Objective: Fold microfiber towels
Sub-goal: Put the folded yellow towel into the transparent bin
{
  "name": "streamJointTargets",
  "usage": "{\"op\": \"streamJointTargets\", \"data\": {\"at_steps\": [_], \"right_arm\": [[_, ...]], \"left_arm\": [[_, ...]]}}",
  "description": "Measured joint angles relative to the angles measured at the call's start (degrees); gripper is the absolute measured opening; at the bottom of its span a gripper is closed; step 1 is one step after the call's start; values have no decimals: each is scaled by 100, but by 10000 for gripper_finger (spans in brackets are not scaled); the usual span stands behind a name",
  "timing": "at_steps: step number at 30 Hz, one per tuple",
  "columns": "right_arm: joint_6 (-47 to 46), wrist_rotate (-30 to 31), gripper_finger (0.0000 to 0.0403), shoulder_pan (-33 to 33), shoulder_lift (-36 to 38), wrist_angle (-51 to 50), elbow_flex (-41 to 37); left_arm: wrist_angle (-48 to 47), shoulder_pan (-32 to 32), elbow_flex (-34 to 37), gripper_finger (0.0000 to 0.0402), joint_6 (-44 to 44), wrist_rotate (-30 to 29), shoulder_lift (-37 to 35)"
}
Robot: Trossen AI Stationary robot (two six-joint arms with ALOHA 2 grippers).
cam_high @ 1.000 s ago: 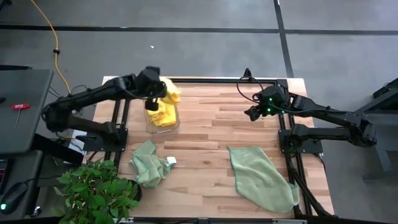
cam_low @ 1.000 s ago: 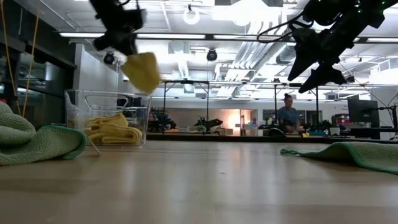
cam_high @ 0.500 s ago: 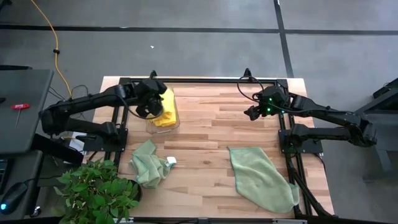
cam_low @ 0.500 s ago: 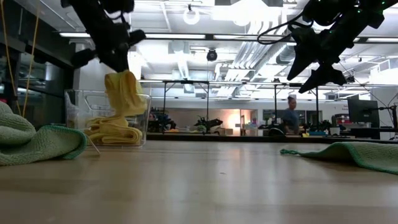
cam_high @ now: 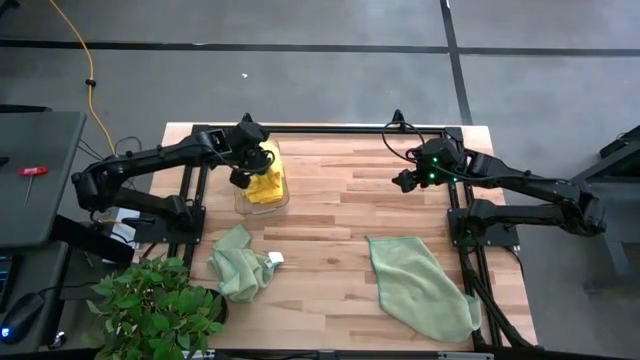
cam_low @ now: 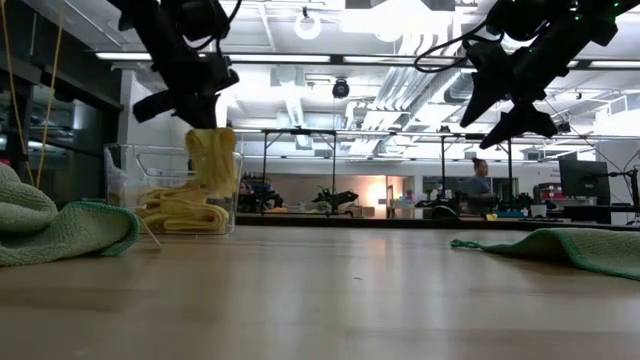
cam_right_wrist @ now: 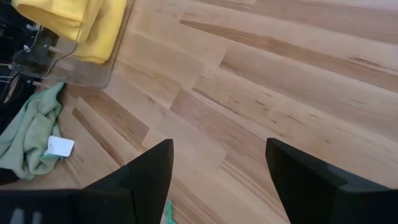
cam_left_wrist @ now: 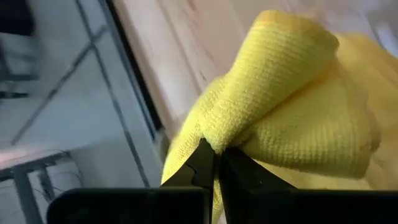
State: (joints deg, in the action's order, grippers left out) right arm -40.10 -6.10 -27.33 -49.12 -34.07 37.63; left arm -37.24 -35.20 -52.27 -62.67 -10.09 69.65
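My left gripper [cam_high: 247, 170] is above a clear plastic bin [cam_high: 262, 190] at the table's far left, shut on a folded yellow towel [cam_low: 212, 158] that hangs into the bin. More yellow towels [cam_low: 182, 211] lie in the bin. A crumpled sage green towel [cam_high: 240, 262] lies near the left front. Another green towel [cam_high: 420, 280] lies spread at the right front. My right gripper [cam_high: 404, 180] is open and empty, high over the far right. My left gripper pinches the yellow towel at a bunched fold [cam_left_wrist: 214, 138] between its two fingers, several layers. The fingers come from above, pointing down. The towel hangs below the fingers [cam_low: 200, 110] into the bin, its lower end down among the towels there.
A leafy green plant [cam_high: 155, 305] stands at the near left corner. Bare wood [cam_high: 340, 215] lies between the bin and the spread green towel. Black frame rails [cam_high: 460, 240] run along the table's left and right edges.
My left gripper has gone down and a little toward the table's near edge, over the bin, still shut on the yellow towel. The towel, first held high and clear of the bin, now hangs down into it.
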Motion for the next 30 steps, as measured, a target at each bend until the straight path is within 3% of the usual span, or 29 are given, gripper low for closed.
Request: {"op": "streamJointTargets", "data": {"at_steps": [11,18,22,25,30], "right_arm": [[31,-21,248,2,0,35,0],[48,-27,248,0,0,51,0],[48,-47,248,2,0,51,0],[66,-47,248,0,0,51,0],[111,-45,248,2,0,51,0]], "left_arm": [[-176,-317,182,0,241,344,64],[1090,-240,1169,0,-233,88,69],[1741,-169,1381,0,-202,-139,48],[1736,-173,1384,0,-267,-131,41],[1276,-172,1384,13,-387,-664,41]]}}
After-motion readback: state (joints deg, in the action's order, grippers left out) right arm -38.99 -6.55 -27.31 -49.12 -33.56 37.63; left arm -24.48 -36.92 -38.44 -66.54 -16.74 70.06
